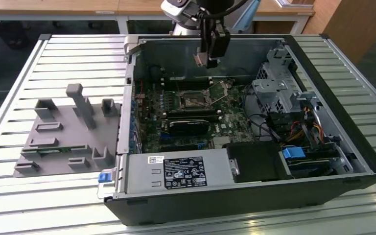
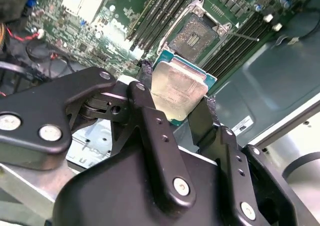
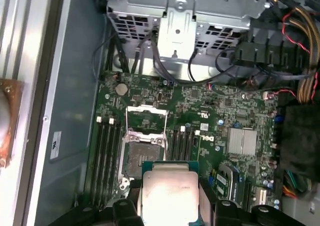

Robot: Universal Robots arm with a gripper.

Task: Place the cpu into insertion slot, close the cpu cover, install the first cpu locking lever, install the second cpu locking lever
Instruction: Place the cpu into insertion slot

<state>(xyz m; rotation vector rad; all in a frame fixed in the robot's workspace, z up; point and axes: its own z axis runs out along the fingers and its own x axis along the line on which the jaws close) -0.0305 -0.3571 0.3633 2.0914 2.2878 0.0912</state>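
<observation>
The cpu (image 2: 182, 81) is grasped by two opposite edges between the fingers of the end effector (image 2: 176, 90), its silver top turned toward the wrist cameras. It is carried in the air over the green board inside the open computer case (image 1: 240, 205), which lies on the slatted worktop (image 1: 77, 58). In the first wrist view the insertion slot (image 3: 142, 156) is seen bare. The cpu cover (image 3: 146, 118) is swung up on the side toward the drive cage (image 3: 180, 16), so the chip is judged not yet seated.

Several faults can be foreseen. If the chip were lowered tilted or offset, the fine socket contacts could be bent. Whether its edge notches match the socket cannot be made out from these views. Only thin edges are gripped, so the chip might slip or twist. The raised cover, or the memory slots (image 3: 107, 148) just beside the socket, could be struck by the fingers in such close quarters.
</observation>
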